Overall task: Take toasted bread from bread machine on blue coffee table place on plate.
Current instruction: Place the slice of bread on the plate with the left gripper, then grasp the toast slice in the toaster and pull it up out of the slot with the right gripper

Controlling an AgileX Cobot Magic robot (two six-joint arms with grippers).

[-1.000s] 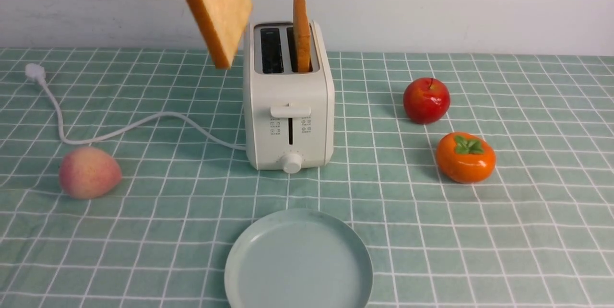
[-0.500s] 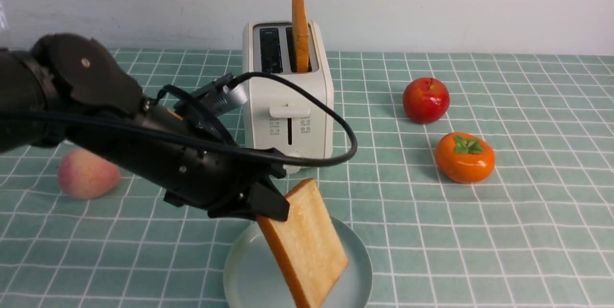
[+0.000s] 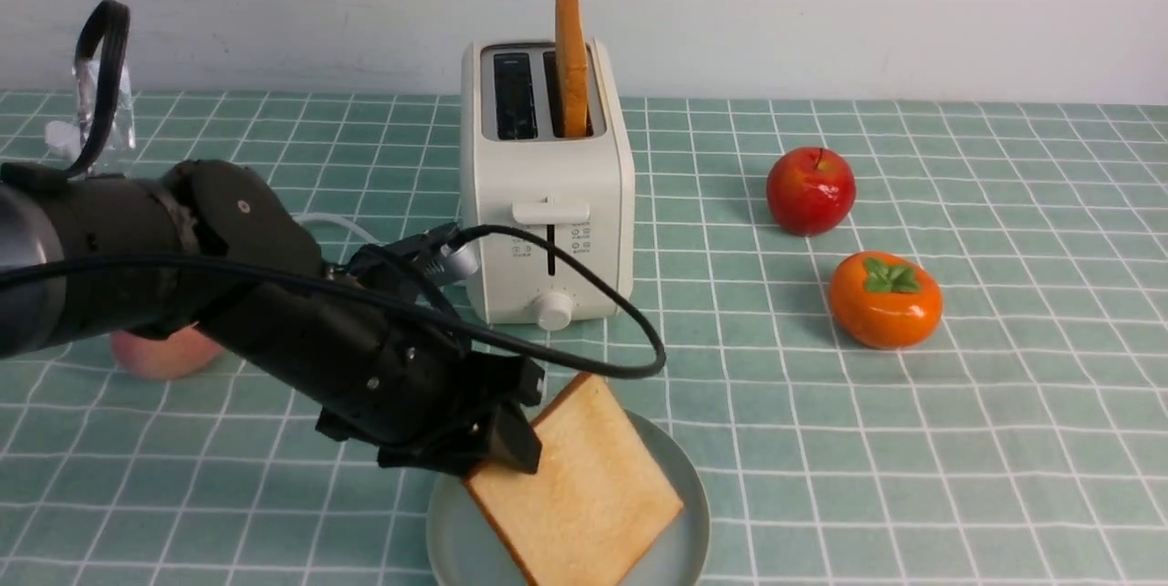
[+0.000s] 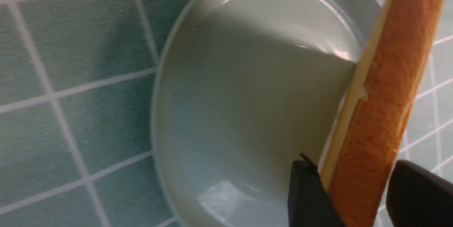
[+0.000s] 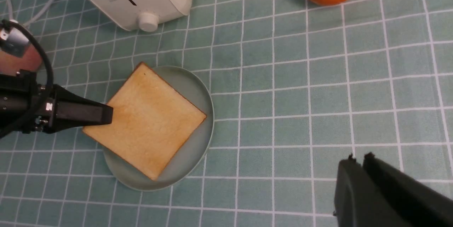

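Note:
One slice of toasted bread (image 3: 579,486) rests tilted on the pale plate (image 3: 698,522), which sits at the near edge of the blue coffee table (image 3: 912,440). My left gripper (image 3: 511,449) straddles the slice's left corner. In the left wrist view its jaws are open, with a gap between the crust (image 4: 382,106) and one finger (image 4: 417,191). A second slice (image 3: 571,61) stands upright in the right slot of the bread machine (image 3: 547,203). My right gripper (image 5: 359,158) hangs shut and empty above the cloth, to the right of the plate (image 5: 191,156).
A red apple (image 3: 810,190) and an orange persimmon (image 3: 885,298) lie right of the toaster. A peach (image 3: 160,353) shows partly behind my left arm. The toaster's white cord (image 3: 338,223) trails left across the cloth. A white wall closes the far side.
The left arm brought the slice down from beside the toaster top onto the plate. The slice is still tilted, and the left jaws parted.

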